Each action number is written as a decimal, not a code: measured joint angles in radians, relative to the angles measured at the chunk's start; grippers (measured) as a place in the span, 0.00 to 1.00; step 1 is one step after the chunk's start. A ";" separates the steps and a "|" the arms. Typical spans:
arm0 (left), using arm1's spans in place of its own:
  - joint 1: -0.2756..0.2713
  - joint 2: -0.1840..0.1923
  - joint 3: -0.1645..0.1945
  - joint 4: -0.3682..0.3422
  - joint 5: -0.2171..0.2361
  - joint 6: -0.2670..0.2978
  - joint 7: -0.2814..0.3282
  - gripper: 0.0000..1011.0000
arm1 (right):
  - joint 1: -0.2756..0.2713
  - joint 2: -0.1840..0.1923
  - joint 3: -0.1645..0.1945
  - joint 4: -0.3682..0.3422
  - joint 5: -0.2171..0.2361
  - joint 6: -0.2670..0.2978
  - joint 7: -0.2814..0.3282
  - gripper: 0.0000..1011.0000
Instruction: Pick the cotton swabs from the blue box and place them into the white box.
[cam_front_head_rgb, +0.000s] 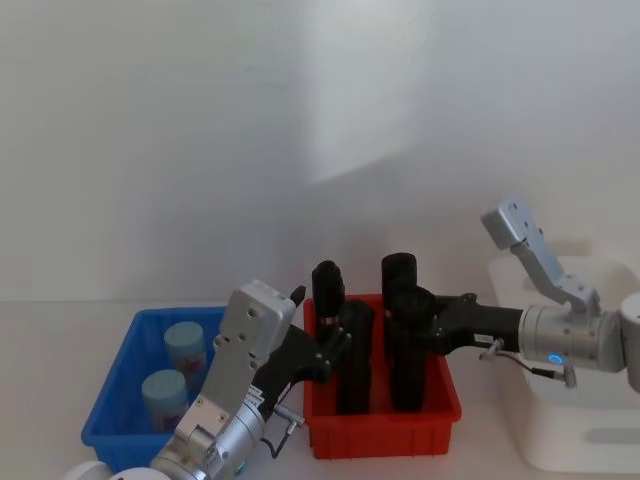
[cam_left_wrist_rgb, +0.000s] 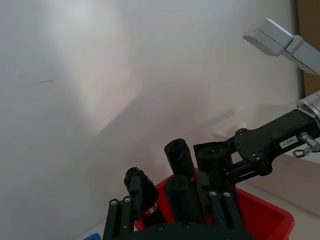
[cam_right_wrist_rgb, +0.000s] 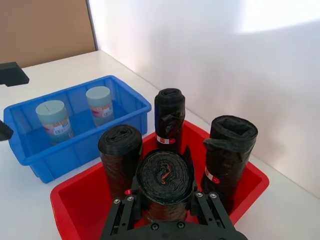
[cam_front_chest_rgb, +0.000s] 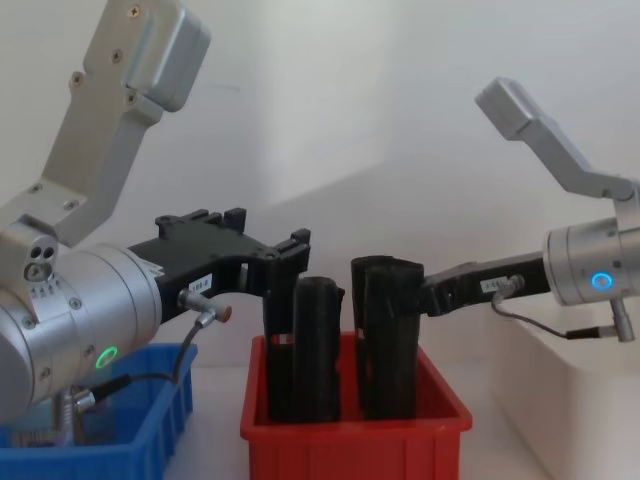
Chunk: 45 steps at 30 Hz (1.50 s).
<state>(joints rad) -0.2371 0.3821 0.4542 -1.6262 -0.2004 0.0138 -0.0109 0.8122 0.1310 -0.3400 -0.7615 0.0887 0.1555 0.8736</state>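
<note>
Head view, from the left: two cotton swabs (cam_front_head_rgb: 165, 397) stand upright in the blue box (cam_front_head_rgb: 108, 405), with neither gripper touching them. The left gripper (cam_front_head_rgb: 335, 348) reaches past that box over the red bin (cam_front_head_rgb: 380, 437), its fingers spread around a black roll (cam_front_head_rgb: 353, 378), with a gap on one side in the left wrist view. Farther right, the right gripper (cam_front_head_rgb: 408, 308) is clamped on a second black roll (cam_front_head_rgb: 405, 375) in the same bin, its arm stretching over the white box (cam_front_head_rgb: 580, 440) just beside the bin.
</note>
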 joint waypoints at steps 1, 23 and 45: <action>0.000 0.000 0.000 0.000 0.000 0.000 0.000 0.68 | -0.002 0.002 0.002 -0.008 0.000 0.002 0.000 0.48; 0.000 0.000 0.000 0.000 0.000 0.000 0.000 0.99 | -0.115 0.110 0.093 -0.378 0.041 0.135 -0.077 0.48; 0.000 0.000 0.000 0.000 0.000 0.000 0.000 0.99 | -0.249 0.198 0.173 -0.622 0.080 0.195 -0.358 0.48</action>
<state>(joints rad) -0.2371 0.3821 0.4542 -1.6262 -0.2004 0.0139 -0.0109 0.5634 0.3294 -0.1666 -1.3832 0.1682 0.3507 0.5155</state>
